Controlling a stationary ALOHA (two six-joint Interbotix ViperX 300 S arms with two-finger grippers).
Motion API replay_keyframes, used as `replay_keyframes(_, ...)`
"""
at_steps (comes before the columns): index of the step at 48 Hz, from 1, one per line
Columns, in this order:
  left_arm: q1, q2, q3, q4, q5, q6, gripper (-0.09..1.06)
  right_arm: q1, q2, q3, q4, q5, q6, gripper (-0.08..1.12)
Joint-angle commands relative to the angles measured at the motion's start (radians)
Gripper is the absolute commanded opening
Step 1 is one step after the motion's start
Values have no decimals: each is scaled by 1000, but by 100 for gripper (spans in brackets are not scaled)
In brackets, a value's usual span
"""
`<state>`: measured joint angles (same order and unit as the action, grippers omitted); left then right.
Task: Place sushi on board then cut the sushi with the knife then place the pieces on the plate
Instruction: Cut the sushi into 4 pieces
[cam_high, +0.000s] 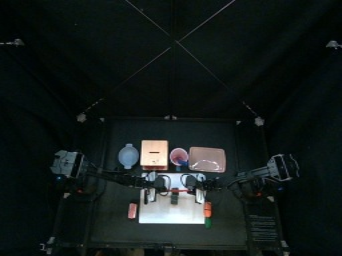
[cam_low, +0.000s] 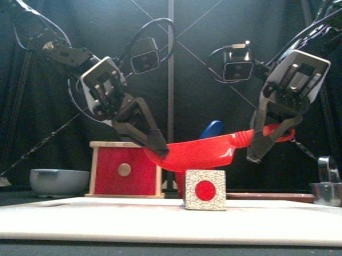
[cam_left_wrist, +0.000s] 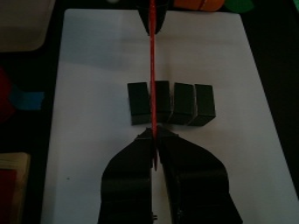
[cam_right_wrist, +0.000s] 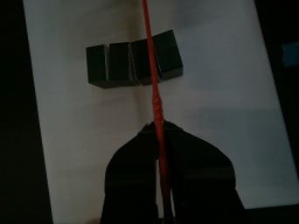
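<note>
A red toy knife (cam_low: 201, 152) hangs level just above the sushi roll (cam_low: 205, 189), which lies end-on on the white cutting board (cam_low: 171, 222). My left gripper (cam_low: 151, 145) is shut on one end of the knife and my right gripper (cam_low: 261, 147) on the other. In the left wrist view the knife (cam_left_wrist: 152, 52) shows as a thin red line crossing the row of dark blocks (cam_left_wrist: 170, 101) near one end, running out from my left gripper (cam_left_wrist: 156, 144). The right wrist view shows the same knife (cam_right_wrist: 149, 61) over the roll (cam_right_wrist: 133, 63), held by my right gripper (cam_right_wrist: 160, 136).
Along the back stand the blue-grey bowl (cam_high: 128, 155), the wooden box (cam_high: 154, 154), the red cup (cam_high: 178, 156) and the pink tray (cam_high: 206, 158). Small orange toys lie at the board's left side (cam_high: 134, 210) and right side (cam_high: 207, 210). A metal cutter (cam_low: 327, 185) stands far right.
</note>
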<state>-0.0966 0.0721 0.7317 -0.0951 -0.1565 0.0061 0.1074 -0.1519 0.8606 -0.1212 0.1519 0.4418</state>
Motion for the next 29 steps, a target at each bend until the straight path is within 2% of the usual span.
replay_keyframes(1,2,-17,-15,2,-2,0,42,-5,-29,-3,3,-2,3,40)
replay_keyframes(29,0,0,-15,0,-2,0,42,-6,5,5,9,-2,5,40)
